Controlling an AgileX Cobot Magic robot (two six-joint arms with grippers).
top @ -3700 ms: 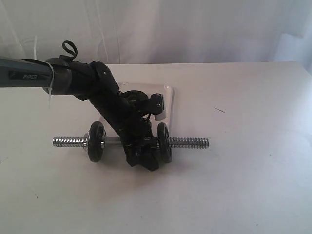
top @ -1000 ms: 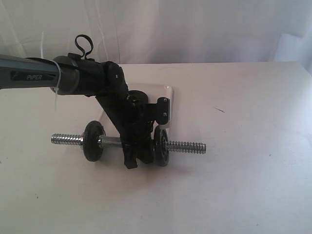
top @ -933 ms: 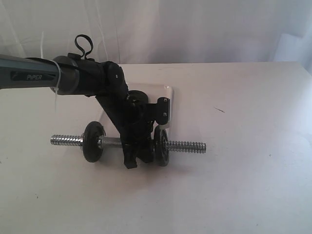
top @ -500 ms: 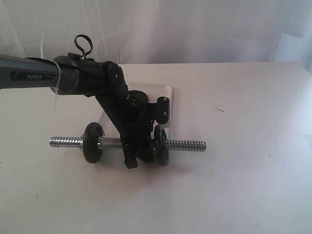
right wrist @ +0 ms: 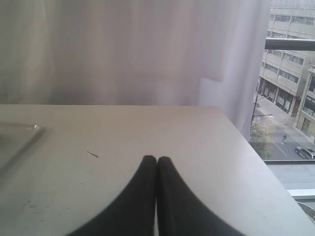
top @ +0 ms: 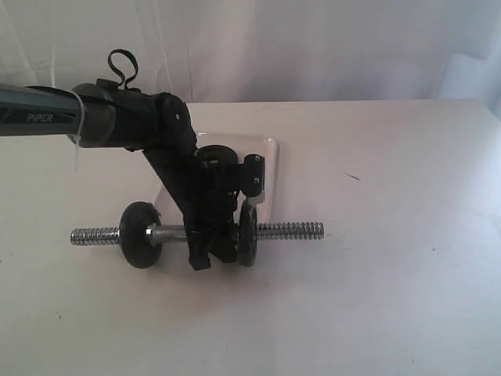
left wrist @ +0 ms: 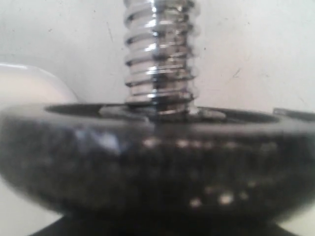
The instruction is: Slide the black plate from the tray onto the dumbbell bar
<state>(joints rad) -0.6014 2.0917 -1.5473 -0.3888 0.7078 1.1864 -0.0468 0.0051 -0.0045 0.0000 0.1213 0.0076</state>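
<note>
Here we see a white table [top: 391, 298] backed by a pale curtain [top: 329, 47], with the left arm [top: 117, 125] reaching in from the left and angling down to the near side of the tray [top: 271, 149]. The tray sits toward the far middle of the table, and the black plate [top: 215, 157] lies in it, partly hidden behind the arm. Just near of the tray, the dumbbell bar [top: 286, 230] lies on the table, running left to right, its threaded ends bare. A black disc [top: 248, 233] stands on edge on the bar, right of its middle, off the tray; a matching disc [top: 139, 235] stands on the bar toward its left end. The left gripper [top: 210, 252] is down at the bar's smooth middle, between the two, just left of the right-hand disc; we cannot tell whether its jaws are clamped on anything. Its wrist view shows the disc's blurred rim with the threaded bar beyond. The right gripper [right wrist: 156, 164] is well to the right of the tray, over the table, its fingers pressed together and holding nothing.
</note>
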